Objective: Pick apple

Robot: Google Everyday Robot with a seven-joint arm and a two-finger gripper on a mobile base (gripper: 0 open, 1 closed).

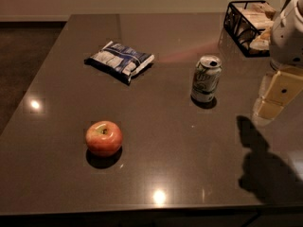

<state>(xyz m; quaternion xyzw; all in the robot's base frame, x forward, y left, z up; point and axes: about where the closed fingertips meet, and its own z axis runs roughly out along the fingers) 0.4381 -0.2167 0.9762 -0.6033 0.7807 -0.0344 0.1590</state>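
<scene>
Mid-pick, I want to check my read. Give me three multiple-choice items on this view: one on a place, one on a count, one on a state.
1. Where is the apple relative to the soda can?
A) nearer the camera, to its left
B) behind it
C) touching it

2. How many cans stand on the table?
A) none
B) one
C) three

3. The apple is:
A) held by the gripper
B) resting whole on the table, untouched
C) cut in half

Answers:
1 A: it sits lower and further left in the view, with bare table between them.
2 B: only one can shows.
3 B: the gripper hovers at the right edge, beyond the can, well apart from the apple.
</scene>
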